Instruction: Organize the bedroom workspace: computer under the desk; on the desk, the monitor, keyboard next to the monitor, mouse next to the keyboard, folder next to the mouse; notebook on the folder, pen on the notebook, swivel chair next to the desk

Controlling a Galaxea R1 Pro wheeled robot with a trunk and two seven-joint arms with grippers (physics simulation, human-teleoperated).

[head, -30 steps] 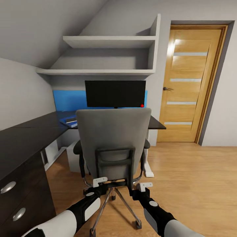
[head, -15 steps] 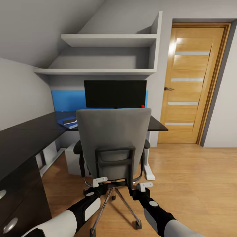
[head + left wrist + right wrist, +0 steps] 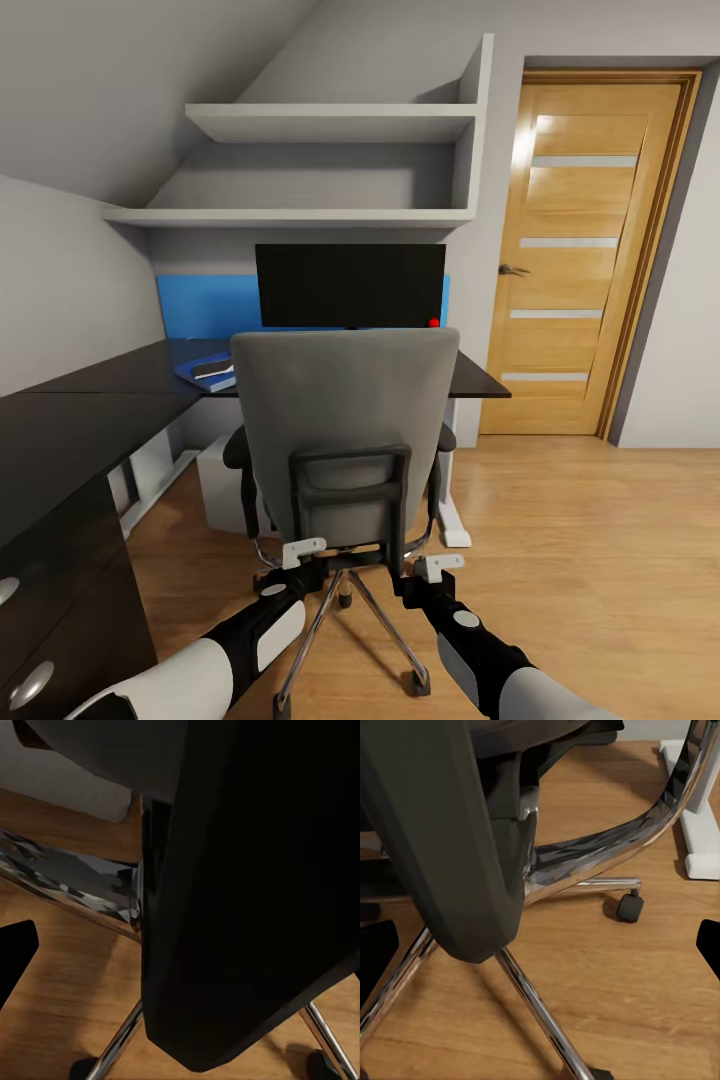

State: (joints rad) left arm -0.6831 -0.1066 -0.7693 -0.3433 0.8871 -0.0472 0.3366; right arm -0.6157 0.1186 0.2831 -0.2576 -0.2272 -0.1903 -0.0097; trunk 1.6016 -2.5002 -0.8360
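Grey swivel chair (image 3: 345, 430) back: both end effectors pressed against, aperture unclear.

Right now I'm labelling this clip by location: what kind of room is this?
Likely a home office corner of an attic room: a black desk with a monitor, a grey swivel chair before it, wall shelves under a sloped ceiling, and a wooden door.

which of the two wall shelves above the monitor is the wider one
The lower shelf, just above the monitor, is the wider one: it reaches further left along the sloped ceiling. The upper shelf starts further in and is shorter.
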